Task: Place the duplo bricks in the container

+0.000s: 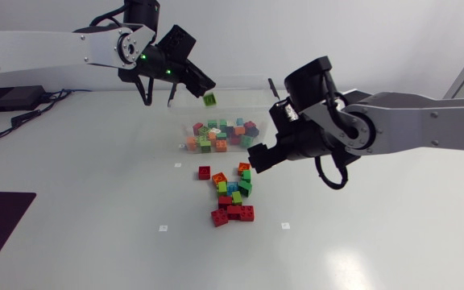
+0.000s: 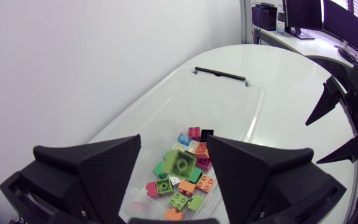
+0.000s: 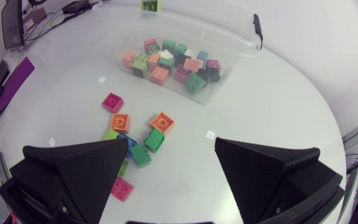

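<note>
Jaws spread left and right; green brick (image 2: 182, 165) loose over the open container (image 2: 254, 109).

I am reading no text, labels or numbers anywhere; the small white markers (image 1: 178, 164) near the container (image 2: 247, 121) are showing nothing legible.

There is one clear container (image 1: 240, 89), and there are two robot arms, the left arm (image 1: 47, 48) and the right arm (image 1: 409, 121). About twelve loose bricks (image 1: 232, 197) lie on the table (image 1: 95, 177). The bricks in the container (image 1: 220, 135) number roughly sixteen, heaped too closely for an exact count, and one single green brick (image 1: 209, 99) is in the air above them.
</note>
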Robot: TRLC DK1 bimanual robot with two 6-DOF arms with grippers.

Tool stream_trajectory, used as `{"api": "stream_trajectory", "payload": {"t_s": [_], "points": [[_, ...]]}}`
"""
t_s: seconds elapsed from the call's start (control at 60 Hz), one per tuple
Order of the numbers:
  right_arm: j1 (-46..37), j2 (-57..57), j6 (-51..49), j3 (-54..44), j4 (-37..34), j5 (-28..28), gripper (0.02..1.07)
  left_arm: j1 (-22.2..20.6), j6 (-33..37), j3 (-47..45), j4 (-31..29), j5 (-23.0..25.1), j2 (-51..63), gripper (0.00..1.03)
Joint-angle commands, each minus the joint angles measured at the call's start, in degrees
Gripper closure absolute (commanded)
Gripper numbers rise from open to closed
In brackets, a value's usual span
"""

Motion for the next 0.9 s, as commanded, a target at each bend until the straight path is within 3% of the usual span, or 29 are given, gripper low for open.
{"api": "stream_trajectory", "payload": {"t_s": [0.0,0.267,0.45,0.633,0.883], "points": [[0.6,3.8,-0.4,0.9,0.3,0.1,0.07,0.2,-0.9,0.5,0.3,-0.2,0.1,0.05],[1.4,14.0,4.8,10.2,-3.5,0.2,0.07,1.3,2.1,-11.9,4.1,-0.1,-11.1,0.05],[3.9,21.6,8.5,18.4,-9.1,3.6,0.07,2.2,7.0,-23.3,6.9,-0.1,-21.1,0.05],[4.7,28.9,12.3,25.4,-14.7,5.6,0.10,3.8,13.8,-33.9,6.2,2.8,-30.0,0.05],[4.4,33.9,15.6,31.4,-18.5,7.4,0.16,6.0,19.9,-41.0,4.0,5.8,-33.4,0.05]]}}
